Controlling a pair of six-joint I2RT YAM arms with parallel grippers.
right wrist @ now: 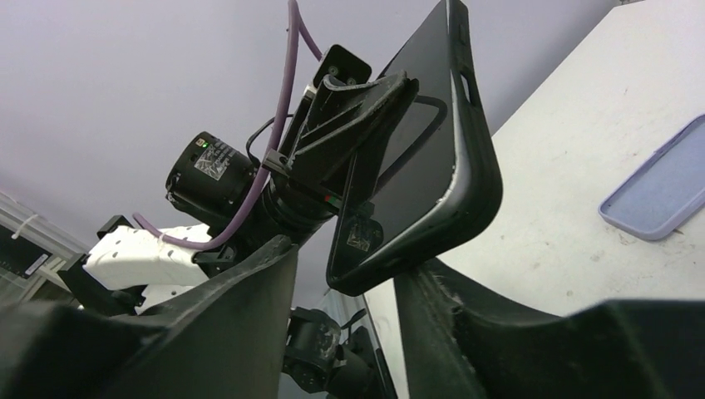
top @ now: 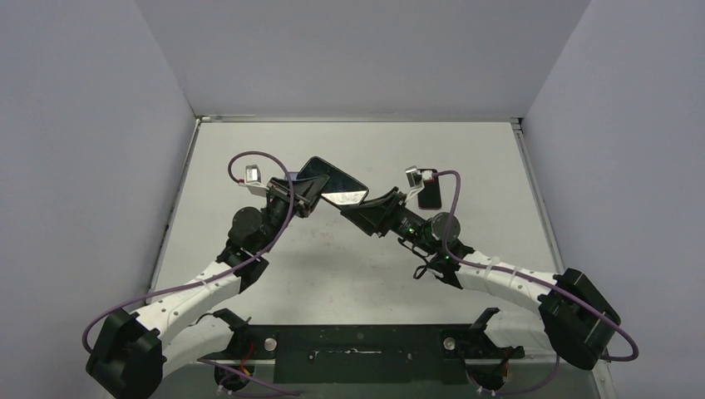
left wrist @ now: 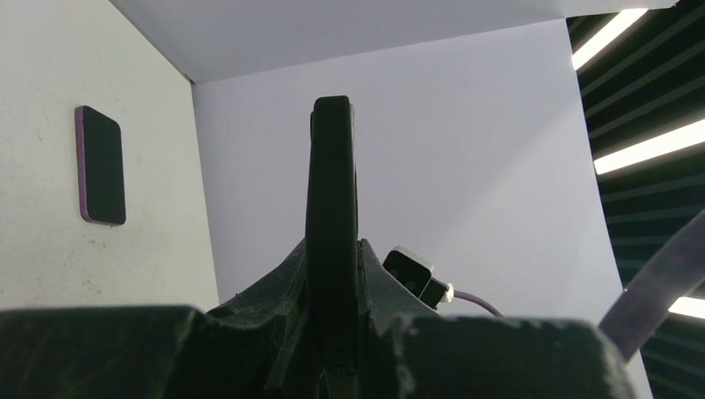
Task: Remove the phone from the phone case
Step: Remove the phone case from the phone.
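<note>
A white table (top: 349, 274) walled in pale grey on three sides is the setting. Held in the air above its middle is the phone (top: 332, 183), seated in its black phone case (right wrist: 465, 166). In the top view its long axis runs slantwise from far-left to near-right, glossy screen upward.

The left gripper (top: 301, 193) is at the phone's left end and clenched on it; its own camera sees the phone edge-on between the pads. The right gripper (right wrist: 349, 283) is at the phone's opposite, near-right corner, jaws astride it. One finger (right wrist: 432, 299) looks pressed to the case's back. The other finger (right wrist: 249, 291) stands just off the screen side, so this pincer is not yet clamped.

By my reading, the coming move depends on that right pincer catching the case rim and not the phone.

Right of the phone, well apart on the table, lies a purple-edged slab (top: 429, 189); whether it is a phone or an empty case I cannot tell. Whether the held case has started to lift off at any corner is hard to make out.
</note>
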